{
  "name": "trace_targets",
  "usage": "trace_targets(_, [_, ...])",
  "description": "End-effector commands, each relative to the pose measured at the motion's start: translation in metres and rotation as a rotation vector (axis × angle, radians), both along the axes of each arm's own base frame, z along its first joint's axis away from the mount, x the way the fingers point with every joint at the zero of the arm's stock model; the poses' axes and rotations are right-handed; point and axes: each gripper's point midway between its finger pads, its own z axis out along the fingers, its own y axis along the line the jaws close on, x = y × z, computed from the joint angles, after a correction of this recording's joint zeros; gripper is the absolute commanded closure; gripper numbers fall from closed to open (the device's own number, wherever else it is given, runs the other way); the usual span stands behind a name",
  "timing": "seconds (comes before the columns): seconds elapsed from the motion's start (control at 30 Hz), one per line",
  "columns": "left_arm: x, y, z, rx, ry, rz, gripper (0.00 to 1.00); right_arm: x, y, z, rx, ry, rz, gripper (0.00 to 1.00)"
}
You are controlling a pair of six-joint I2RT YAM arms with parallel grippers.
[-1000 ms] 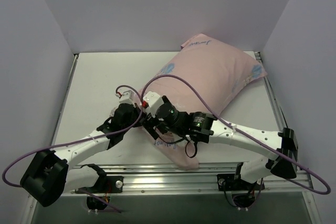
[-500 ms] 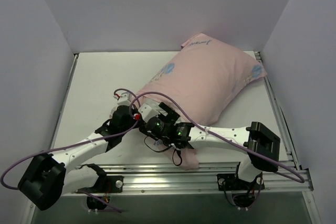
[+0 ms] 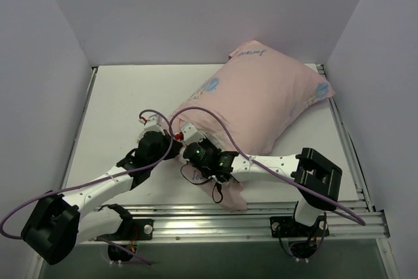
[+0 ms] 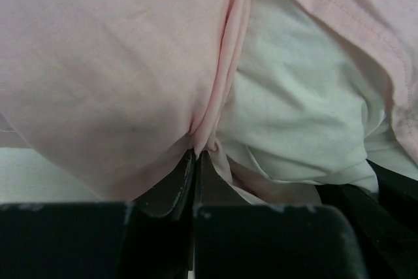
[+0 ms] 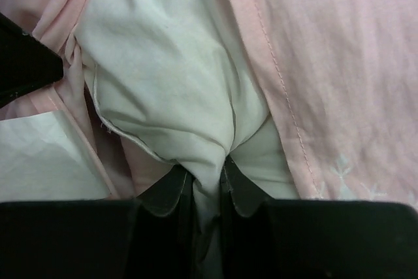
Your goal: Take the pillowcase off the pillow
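The pale pink pillowcase (image 3: 261, 102) covers a plump pillow lying from the table's middle to the back right. Its open end faces the arms, and the white pillow (image 5: 163, 63) bulges out of it. My left gripper (image 3: 171, 134) is shut on the pink hem of the pillowcase (image 4: 202, 138) at the opening's left side. My right gripper (image 3: 186, 149) is shut on a fold of the white pillow, which is bunched between its fingers (image 5: 173, 191). The white pillow (image 4: 294, 115) also shows in the left wrist view, beside the pinched hem.
A loose flap of pink fabric (image 3: 225, 194) trails toward the table's near edge by the metal rail (image 3: 261, 217). White walls close in the table on the left, back and right. Purple cables loop over both arms.
My right arm reached left into the pillowcase opening and its gripper closed on the white pillow. The left gripper stayed shut on the hem.
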Motion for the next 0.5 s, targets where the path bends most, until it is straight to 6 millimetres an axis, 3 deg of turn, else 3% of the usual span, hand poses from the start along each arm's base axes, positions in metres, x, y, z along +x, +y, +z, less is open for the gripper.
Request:
trace_targets(0.0, [0.008, 0.015, 0.012, 0.038, -0.024, 0.061, 0.98, 0.007, -0.059, -0.006, -0.092, 0.003, -0.158, 1.0])
trace_targets(0.2, [0.014, 0.035, 0.025, 0.075, -0.02, 0.159, 0.98, 0.004, -0.073, 0.09, 0.255, -0.092, -0.188, 1.0])
trace_targets(0.23, [0.015, 0.038, 0.029, 0.076, -0.026, 0.178, 0.98, 0.002, -0.086, 0.113, 0.331, -0.122, -0.2, 1.0])
trace_targets(0.4, [0.02, 0.07, 0.037, 0.124, -0.037, 0.346, 0.98, -0.004, -0.132, 0.165, 0.522, -0.2, -0.273, 1.0])
trace_targets(0.47, [0.019, 0.078, 0.043, 0.096, -0.054, 0.393, 0.98, -0.008, -0.147, 0.169, 0.549, -0.206, -0.301, 1.0])
